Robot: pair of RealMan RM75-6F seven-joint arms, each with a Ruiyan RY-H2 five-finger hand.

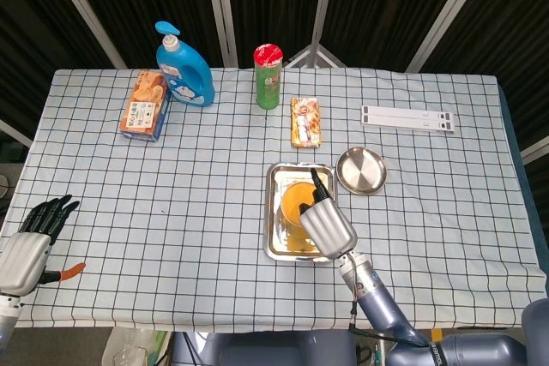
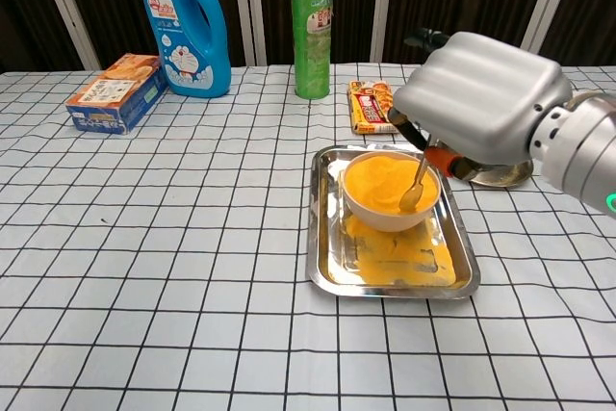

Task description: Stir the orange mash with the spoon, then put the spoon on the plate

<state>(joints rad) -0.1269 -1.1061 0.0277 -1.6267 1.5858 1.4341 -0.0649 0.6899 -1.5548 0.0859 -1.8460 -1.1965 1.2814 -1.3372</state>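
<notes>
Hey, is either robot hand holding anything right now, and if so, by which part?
The right hand holds the spoon by its handle end, with the bowl of the spoon down in the orange mash. The left hand holds nothing.

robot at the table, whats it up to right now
The right hand holds a spoon with its tip in the orange mash, which fills a bowl standing in a metal tray. The round plate beside the tray has nothing on it. The left hand rests idle at the table's near left edge.
</notes>
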